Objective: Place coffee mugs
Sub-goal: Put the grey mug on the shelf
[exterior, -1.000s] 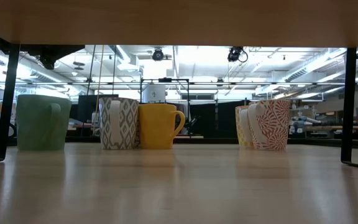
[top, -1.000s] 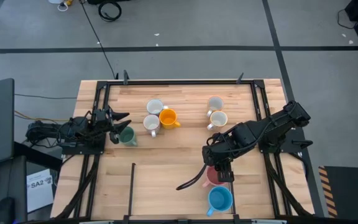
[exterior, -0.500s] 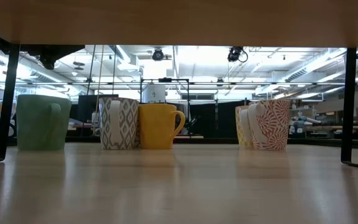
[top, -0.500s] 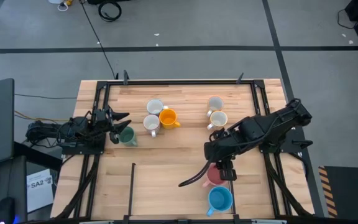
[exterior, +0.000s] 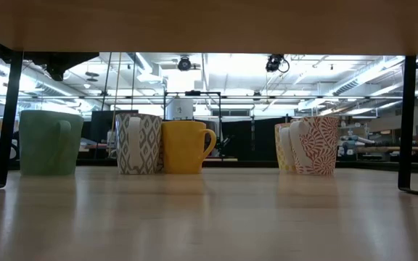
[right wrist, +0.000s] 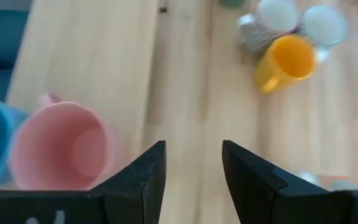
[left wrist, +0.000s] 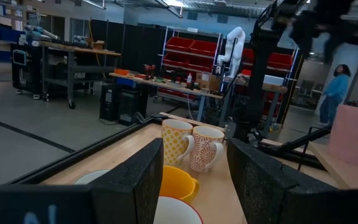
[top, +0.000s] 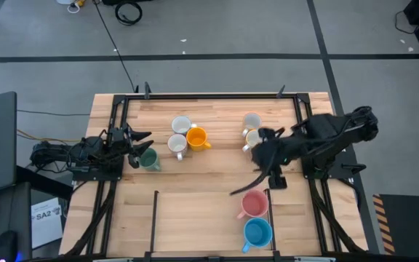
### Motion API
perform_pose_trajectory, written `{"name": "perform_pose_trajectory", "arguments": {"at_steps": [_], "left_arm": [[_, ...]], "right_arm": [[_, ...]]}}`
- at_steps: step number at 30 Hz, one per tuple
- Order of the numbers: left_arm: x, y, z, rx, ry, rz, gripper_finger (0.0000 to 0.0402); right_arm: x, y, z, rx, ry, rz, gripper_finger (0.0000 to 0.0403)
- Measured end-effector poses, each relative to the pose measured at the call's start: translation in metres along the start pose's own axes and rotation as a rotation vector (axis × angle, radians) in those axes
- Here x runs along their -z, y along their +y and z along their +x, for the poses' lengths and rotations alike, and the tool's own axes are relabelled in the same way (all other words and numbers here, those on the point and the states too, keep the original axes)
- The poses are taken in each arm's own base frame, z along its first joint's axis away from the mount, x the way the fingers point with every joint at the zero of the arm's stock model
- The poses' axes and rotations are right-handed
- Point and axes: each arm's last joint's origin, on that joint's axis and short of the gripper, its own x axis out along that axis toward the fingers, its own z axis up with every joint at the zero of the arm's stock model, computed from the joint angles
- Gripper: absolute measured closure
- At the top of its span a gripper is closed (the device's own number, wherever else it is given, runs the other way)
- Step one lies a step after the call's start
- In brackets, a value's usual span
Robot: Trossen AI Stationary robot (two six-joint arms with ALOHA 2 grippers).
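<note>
1. The right gripper is up over the right half of the wooden table, its arm reaching in from the right edge and folded at the elbow, wrist pointing inward.
2. Its fingers stand partly open with nothing between them; only bare tabletop shows in the gap.
3. Below it, the pink mug stands on the raised wooden shelf on its own, free of any grip, with the blue mug just beside it toward the near edge.
4. From the right wrist, the pink mug shows its open mouth, upright, handle pointing off to one side.
5. The left gripper is held up at the left edge, arm stretched level above the table, fingers parted and empty.
6. The green mug stands just beside that left gripper.
7. Mid-table, the orange mug is tucked against two white mugs.
8. Further right, a yellow-patterned mug and a red-patterned mug stand side by side, touching, partly under the right arm.
</note>
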Motion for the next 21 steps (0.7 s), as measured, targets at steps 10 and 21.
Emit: {"name": "perform_pose_trajectory", "arguments": {"at_steps": [10,21], "left_arm": [[-0.004,-0.001,0.000,0.007,-0.043,-0.066,0.0216],[-0.009,-0.003,0.006,-0.019,-0.083,-0.090,0.0216]], "right_arm": [[0.014,-0.043,-0.005,0.017,-0.233,-0.117,0.0240],[0.079,-0.089,0.034,0.029,-0.290,0.052,0.0241]]}}
